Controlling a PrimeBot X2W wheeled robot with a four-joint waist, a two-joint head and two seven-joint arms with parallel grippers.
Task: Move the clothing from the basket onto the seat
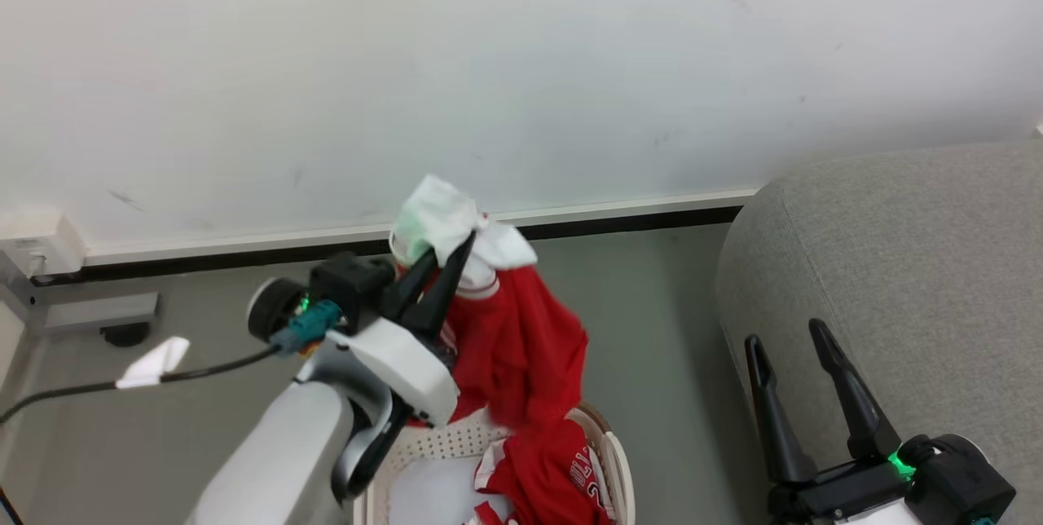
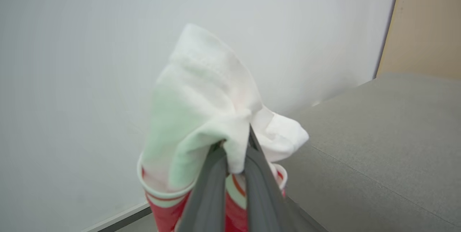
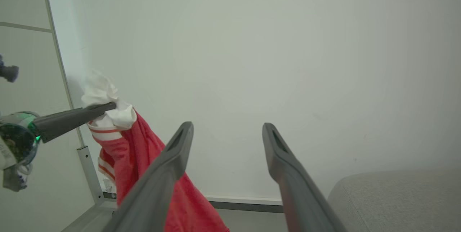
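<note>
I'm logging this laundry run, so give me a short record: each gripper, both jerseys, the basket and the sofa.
left gripper: shut on white trim of the lifted jersey
lifted jersey: red, hanging over the basket
second jersey: red, lying in the basket
basket: on the floor left of the sofa
right gripper: open, empty, by the sofa
sofa: grey, at the robot's right

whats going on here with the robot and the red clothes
The left gripper is shut on a red jersey, pinching its white part so the garment hangs over the basket. A second jersey lies in the basket. The right gripper is open and empty by the grey sofa.
</note>
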